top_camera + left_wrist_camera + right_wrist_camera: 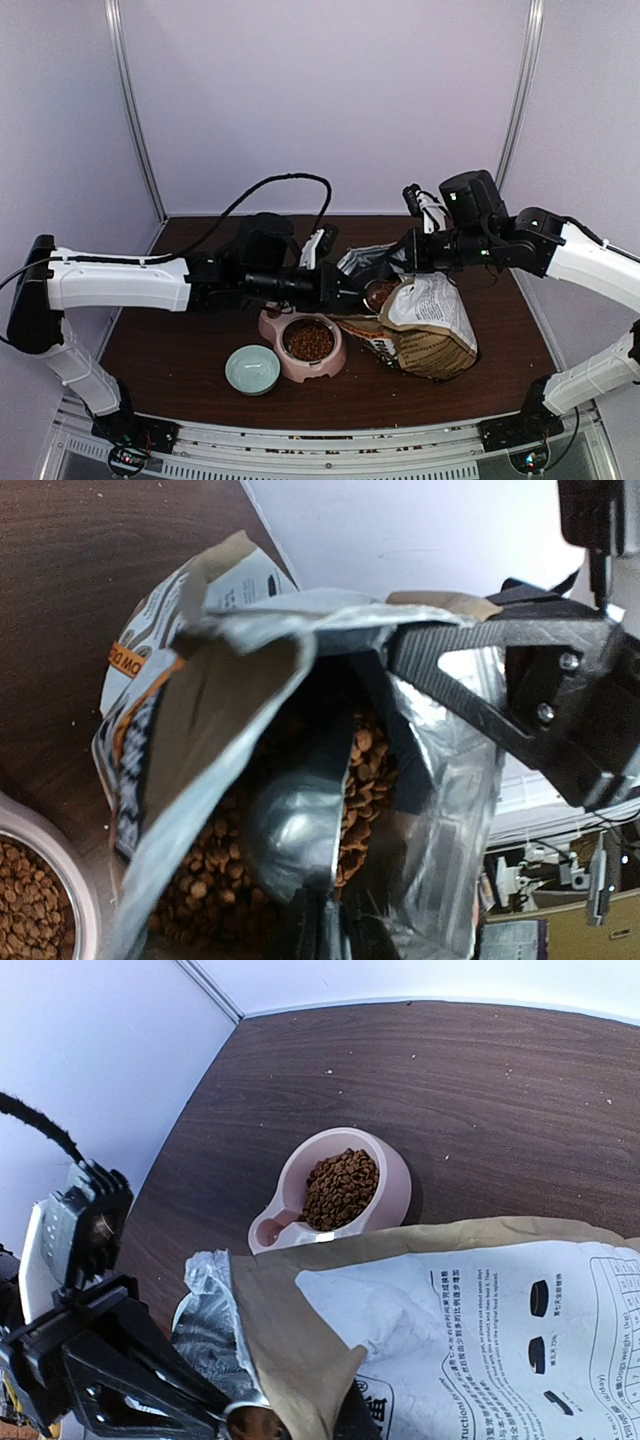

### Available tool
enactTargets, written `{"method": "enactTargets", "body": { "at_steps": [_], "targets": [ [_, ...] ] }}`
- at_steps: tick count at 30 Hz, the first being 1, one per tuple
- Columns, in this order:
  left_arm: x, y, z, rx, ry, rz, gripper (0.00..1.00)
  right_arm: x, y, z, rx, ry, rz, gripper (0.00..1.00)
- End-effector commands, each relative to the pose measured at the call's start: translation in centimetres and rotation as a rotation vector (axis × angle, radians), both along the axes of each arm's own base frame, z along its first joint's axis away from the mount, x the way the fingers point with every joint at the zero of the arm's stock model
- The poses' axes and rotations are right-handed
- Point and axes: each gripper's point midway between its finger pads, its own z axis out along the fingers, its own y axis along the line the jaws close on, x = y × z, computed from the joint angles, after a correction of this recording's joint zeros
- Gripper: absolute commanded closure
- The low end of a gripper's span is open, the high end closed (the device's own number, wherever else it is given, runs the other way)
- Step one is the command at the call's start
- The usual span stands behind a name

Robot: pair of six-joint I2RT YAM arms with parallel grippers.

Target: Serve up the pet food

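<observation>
Brown-and-white paper bag (450, 1310), right wrist view: a white back panel is being shown, covered in small black print, Latin and Chinese mixed. Only the fragment "ruction" is being made out at the lower left. Black bowl pictograms (540, 1298) are being shown beside fine print too small to read.

Left wrist view: an orange band (128, 658) on the bag is being seen, with cut-off white capitals "OW".

Top view: print is being blurred beyond reading.
</observation>
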Motion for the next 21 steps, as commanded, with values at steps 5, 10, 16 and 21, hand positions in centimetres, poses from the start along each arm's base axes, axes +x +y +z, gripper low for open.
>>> {"method": "enactTargets", "body": {
  "at_steps": [5, 10, 16, 21],
  "targets": [
    [0.9, 4.3, 6.2, -0.268, 0.034, 0.130, 1.00, 0.7, -1.6, 3.9, 0.102, -0.084, -0.061, 1.00],
    [0.4, 5.6, 7.4, -0.301, 0.035, 0.127, 1.00, 0.8, -1.6, 4.4, 0.113, -0.088, -0.065, 1.00],
    [-0.5, 6.5, 8.8, -0.379, 0.078, 0.103, 1.00, 0.9, -1.8, 4.7, 0.117, -0.091, -0.076, 1.00],
    [-0.9, 7.6, 9.1, -0.404, 0.101, 0.100, 1.00, 1.0, -2.0, 5.4, 0.127, -0.097, -0.087, 1.00]
  ]
}}
